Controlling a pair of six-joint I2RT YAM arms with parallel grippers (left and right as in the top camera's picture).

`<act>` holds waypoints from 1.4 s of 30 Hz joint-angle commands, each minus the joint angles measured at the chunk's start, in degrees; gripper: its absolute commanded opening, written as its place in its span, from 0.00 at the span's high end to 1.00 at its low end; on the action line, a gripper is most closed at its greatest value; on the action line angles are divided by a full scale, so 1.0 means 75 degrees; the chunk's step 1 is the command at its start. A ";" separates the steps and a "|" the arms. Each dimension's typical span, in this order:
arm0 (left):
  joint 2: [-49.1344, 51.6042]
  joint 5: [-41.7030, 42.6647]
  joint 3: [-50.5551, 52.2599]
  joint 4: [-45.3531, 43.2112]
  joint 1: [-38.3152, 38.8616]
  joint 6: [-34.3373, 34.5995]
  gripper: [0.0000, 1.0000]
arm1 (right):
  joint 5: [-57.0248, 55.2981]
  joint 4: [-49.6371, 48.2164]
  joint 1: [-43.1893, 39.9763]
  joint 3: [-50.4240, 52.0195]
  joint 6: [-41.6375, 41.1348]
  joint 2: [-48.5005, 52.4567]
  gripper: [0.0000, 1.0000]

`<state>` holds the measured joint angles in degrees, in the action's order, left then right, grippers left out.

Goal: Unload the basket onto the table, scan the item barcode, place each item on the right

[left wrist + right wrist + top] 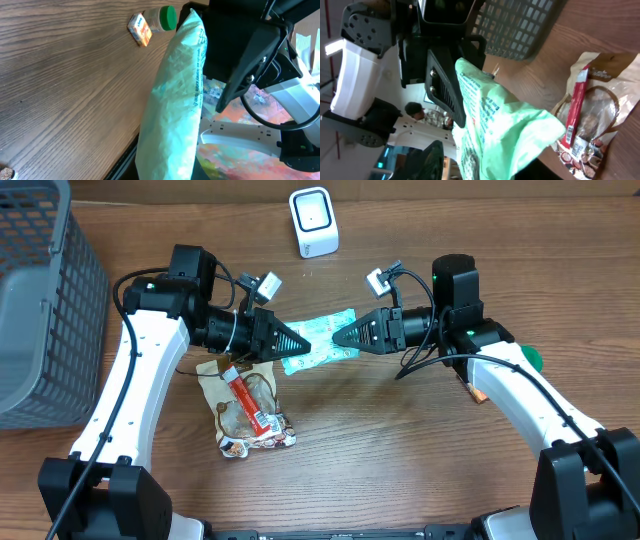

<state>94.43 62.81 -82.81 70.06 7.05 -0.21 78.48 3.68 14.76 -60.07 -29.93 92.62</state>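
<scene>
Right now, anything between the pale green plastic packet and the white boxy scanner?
Nothing visible. The pale green plastic packet sits between the left gripper and right gripper; only bare wooden table lies between it and the white boxy scanner. The brown snack pouch lies on the opposite side.

Bare wood of the table lies open between the white scanner and the light green packet. The packet spans the middle between the left gripper and the right gripper, and bars that line. A brown snack pouch takes up the surface beside the left arm, while the near middle is free. A grey mesh basket walls off the left edge. A green-capped bottle and a small orange box crowd the right arm.
</scene>
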 commanded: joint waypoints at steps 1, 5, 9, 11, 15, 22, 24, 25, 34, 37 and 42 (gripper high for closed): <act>-0.0006 0.0146 0.0020 -0.0041 0.0015 -0.0149 0.96 | -0.0111 -0.0047 0.0236 0.0047 0.0055 -0.0169 0.59; -0.0006 0.0146 0.0020 -0.0041 0.0015 -0.0149 0.96 | -0.0262 -0.0041 0.0399 0.0050 0.0058 -0.0169 0.59; -0.0006 0.0146 0.0020 -0.0038 0.0015 -0.0149 0.96 | -0.0460 -0.0038 0.0437 0.0052 0.0058 -0.0169 0.60; -0.0006 0.0146 0.0020 -0.0038 0.0015 -0.0152 0.96 | -0.0458 -0.0038 0.0437 0.0058 0.0152 -0.0169 0.65; -0.0006 0.0090 0.0020 -0.0038 0.0015 -0.0152 0.96 | -0.0463 -0.0009 0.0437 0.0061 0.0259 -0.0169 0.73; -0.0006 -0.0239 0.0020 -0.0044 0.0012 -0.0149 0.96 | -0.0463 -0.0012 0.0423 0.0061 0.0259 -0.0169 0.66; -0.0006 -0.0277 0.0020 -0.0047 0.0012 -0.0152 0.96 | -0.0463 -0.0012 0.0423 0.0061 0.0259 -0.0169 0.60; -0.0006 -0.0286 0.0020 -0.0050 0.0012 -0.0149 0.96 | -0.0463 -0.0012 0.0423 0.0061 0.0259 -0.0169 0.59; -0.0006 -0.0291 0.0020 -0.0055 0.0009 -0.0152 0.96 | -0.0711 0.0734 0.0423 0.0061 0.1020 -0.0169 0.58; -0.0006 -0.0341 0.0020 -0.0052 0.0009 -0.0149 0.96 | -0.0970 0.1020 0.0423 0.0061 0.1064 -0.0169 0.58; -0.0006 -0.0571 0.0020 0.0006 0.0006 -0.0146 0.96 | -0.0979 0.0953 0.0393 0.0061 0.1064 -0.0169 0.58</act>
<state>94.43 58.85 -82.81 69.89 7.05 -0.21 71.75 11.35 17.67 -59.81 -23.35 92.62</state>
